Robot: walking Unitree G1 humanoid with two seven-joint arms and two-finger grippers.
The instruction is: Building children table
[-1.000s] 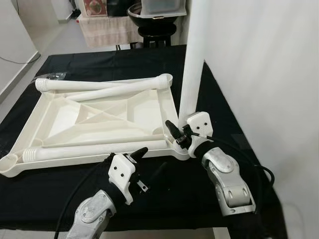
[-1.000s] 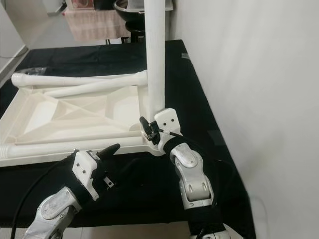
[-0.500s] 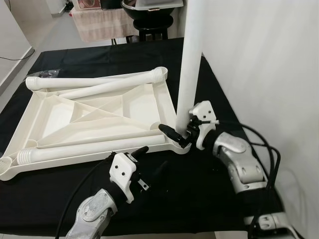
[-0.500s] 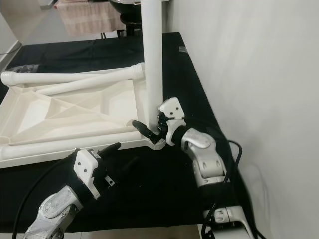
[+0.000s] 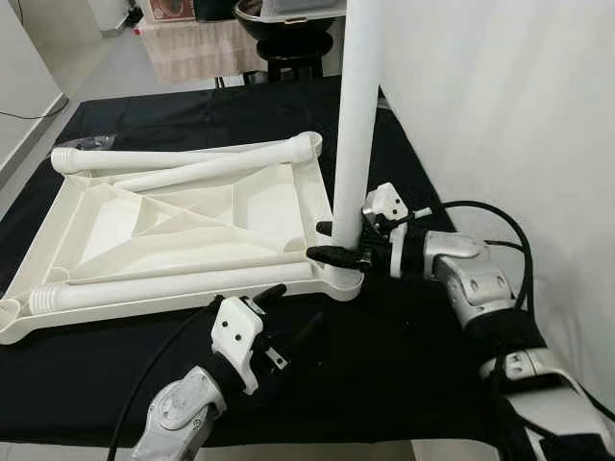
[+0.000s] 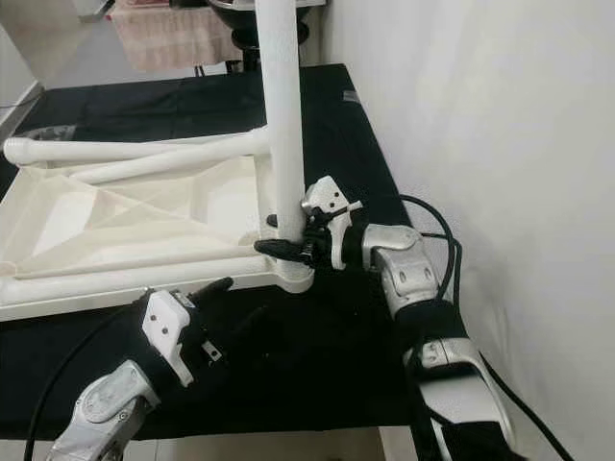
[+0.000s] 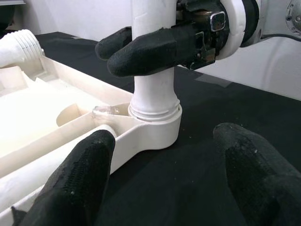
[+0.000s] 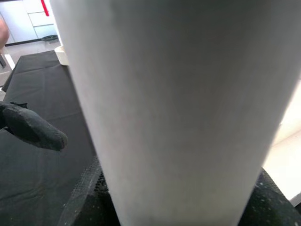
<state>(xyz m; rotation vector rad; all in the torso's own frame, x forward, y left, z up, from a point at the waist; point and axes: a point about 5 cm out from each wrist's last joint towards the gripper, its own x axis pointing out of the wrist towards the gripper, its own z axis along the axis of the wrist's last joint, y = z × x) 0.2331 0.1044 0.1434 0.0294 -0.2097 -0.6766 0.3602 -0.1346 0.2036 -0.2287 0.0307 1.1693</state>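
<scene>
At the near right corner socket (image 7: 155, 125), right end effector (image 5: 338, 242) is clamped round the upright leg (image 5: 354, 134), so twist it plumb; left end effector (image 5: 293, 312) hangs released.

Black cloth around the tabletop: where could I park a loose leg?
Free: the cloth strip beyond the upturned tabletop, and the near strip left of the left claw. Crowded: the near right corner, where the right claw grips the upright leg in its socket.
</scene>
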